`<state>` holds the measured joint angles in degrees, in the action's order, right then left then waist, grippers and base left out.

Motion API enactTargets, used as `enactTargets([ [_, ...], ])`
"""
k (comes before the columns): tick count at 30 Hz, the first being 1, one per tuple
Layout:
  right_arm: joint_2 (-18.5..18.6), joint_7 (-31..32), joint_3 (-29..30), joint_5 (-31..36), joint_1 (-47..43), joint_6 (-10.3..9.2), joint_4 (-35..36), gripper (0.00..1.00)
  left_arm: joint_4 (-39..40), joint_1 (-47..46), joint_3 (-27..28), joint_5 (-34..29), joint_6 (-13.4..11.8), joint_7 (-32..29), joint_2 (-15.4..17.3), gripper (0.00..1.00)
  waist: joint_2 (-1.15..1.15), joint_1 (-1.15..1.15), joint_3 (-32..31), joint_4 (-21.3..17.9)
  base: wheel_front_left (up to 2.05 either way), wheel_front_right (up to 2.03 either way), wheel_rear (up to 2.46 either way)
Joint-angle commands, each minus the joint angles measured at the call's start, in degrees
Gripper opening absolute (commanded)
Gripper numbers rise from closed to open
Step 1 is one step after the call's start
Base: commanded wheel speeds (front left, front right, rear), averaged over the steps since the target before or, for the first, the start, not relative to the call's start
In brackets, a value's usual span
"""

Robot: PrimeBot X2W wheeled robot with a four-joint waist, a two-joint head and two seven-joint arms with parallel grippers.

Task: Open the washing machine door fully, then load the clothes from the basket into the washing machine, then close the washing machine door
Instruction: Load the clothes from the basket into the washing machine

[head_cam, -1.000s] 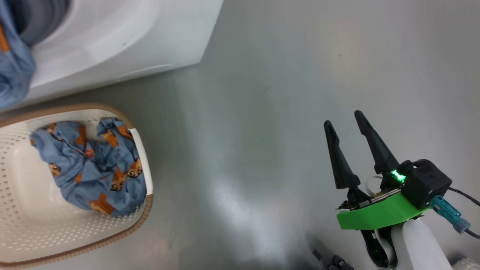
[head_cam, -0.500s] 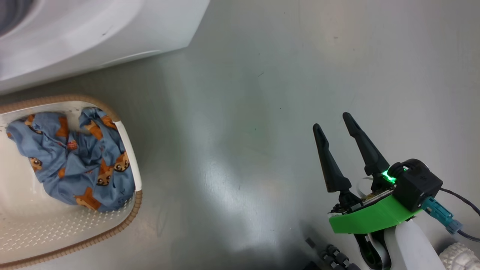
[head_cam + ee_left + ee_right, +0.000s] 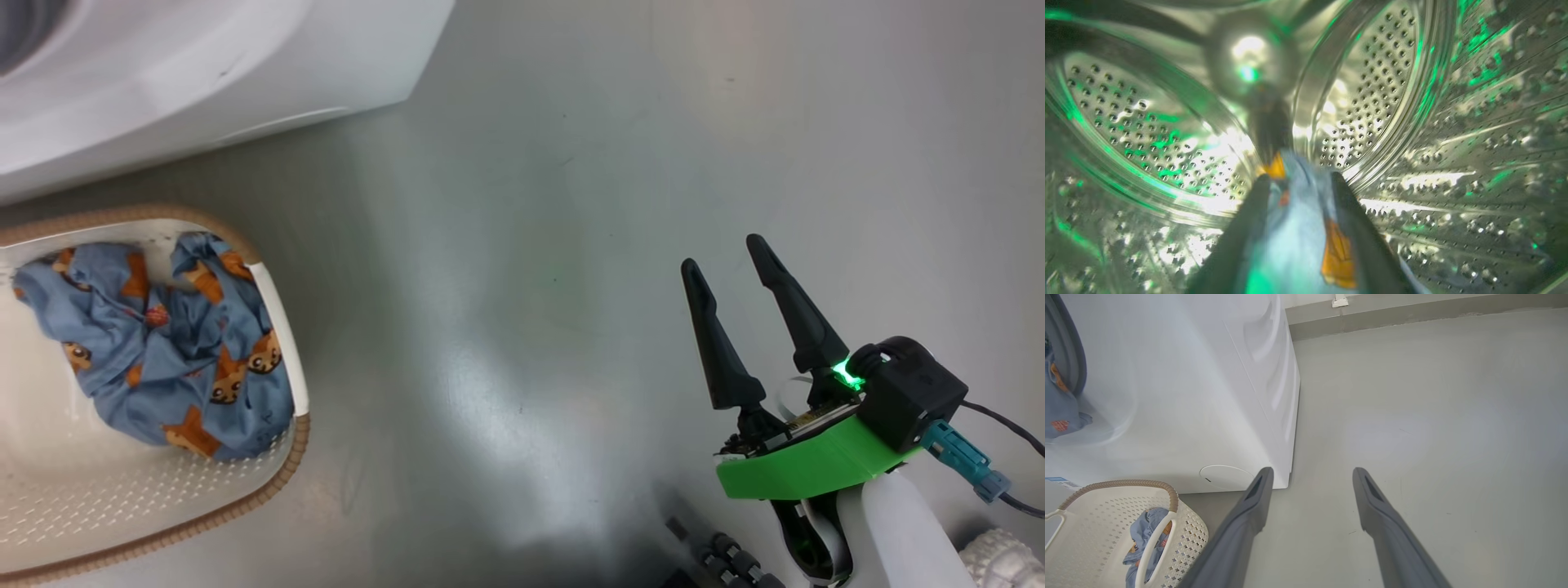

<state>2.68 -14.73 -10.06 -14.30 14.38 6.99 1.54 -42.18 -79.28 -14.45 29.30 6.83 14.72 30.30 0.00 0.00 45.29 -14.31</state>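
Left wrist view: my left claw [image 3: 1300,176] has parted around the clothes [image 3: 1298,237], 6 o'clock inside the drum [image 3: 1392,81] (right claw [image 3: 722,251] spread): release begun.

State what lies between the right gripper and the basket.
Bare grey floor: in the head view, the stretch from the right gripper to the basket holds no object.

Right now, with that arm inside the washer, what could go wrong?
The bear-print cloth lies between the left gripper's fingers in the drum; pulling back might drag it out. Blue cloth hangs over the gasket and could get pinched when the washer is shut.
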Motion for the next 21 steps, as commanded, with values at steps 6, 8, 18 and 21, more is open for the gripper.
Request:
enactTargets([
  [6,0.2,-0.3,0.2,0.2,0.5,0.5,0.7,1.0,-1.0,1.9,1.6,-0.4,0.6,0.3,0.0,1.0,0.0,0.0,-1.0,2.1,0.0,0.0,0.0],
  [8,0.2,-0.3,0.4,0.5,0.8,0.5,0.6,1.0,-0.5,2.7,1.9,-0.4,0.6,0.3,-0.8,1.0,0.0,0.0,-1.3,2.7,0.0,0.0,0.0],
  [18,0.2,-0.3,1.9,1.0,1.9,0.5,-0.3,1.0,5.3,7.2,1.9,1.4,0.6,0.3,-2.7,1.0,0.0,0.0,-3.1,5.4,0.0,0.0,0.0],
  [21,0.2,-0.3,2.3,1.0,2.2,0.5,-0.6,1.0,7.6,9.2,2.3,1.7,0.6,0.3,-2.9,1.0,0.0,0.0,-3.4,6.1,0.0,0.0,0.0],
])
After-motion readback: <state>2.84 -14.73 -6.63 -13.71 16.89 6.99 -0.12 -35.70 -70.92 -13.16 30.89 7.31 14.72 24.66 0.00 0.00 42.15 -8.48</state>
